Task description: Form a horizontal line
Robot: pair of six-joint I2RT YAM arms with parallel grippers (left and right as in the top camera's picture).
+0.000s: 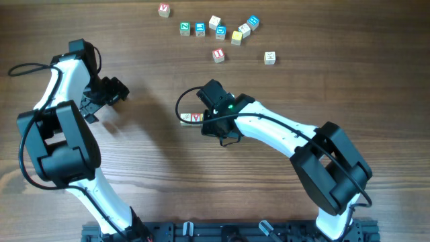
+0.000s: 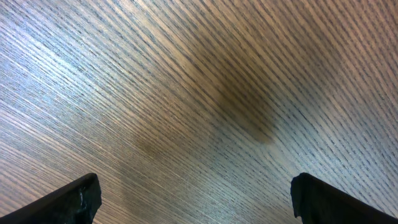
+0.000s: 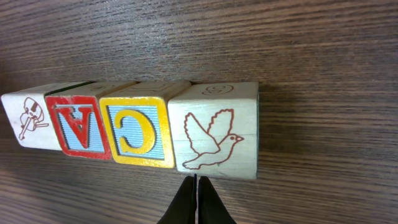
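Several wooden picture and letter blocks sit side by side in a row in the right wrist view: a figure block (image 3: 28,118), a red "A" block (image 3: 81,124), a yellow "C" block (image 3: 138,127) and a bird block (image 3: 214,130). My right gripper (image 3: 196,182) is shut and empty, its tips just in front of the bird block. In the overhead view the right gripper (image 1: 209,122) covers about half of this row (image 1: 191,118). My left gripper (image 1: 118,91) is open and empty over bare wood at the left; the left wrist view (image 2: 199,202) shows only table.
Several loose blocks lie scattered at the far edge, among them a red-letter block (image 1: 218,55), a pale block (image 1: 269,58), a yellow block (image 1: 236,37), a blue block (image 1: 200,29) and a lone block (image 1: 164,9). The arm bases stand at the near edge.
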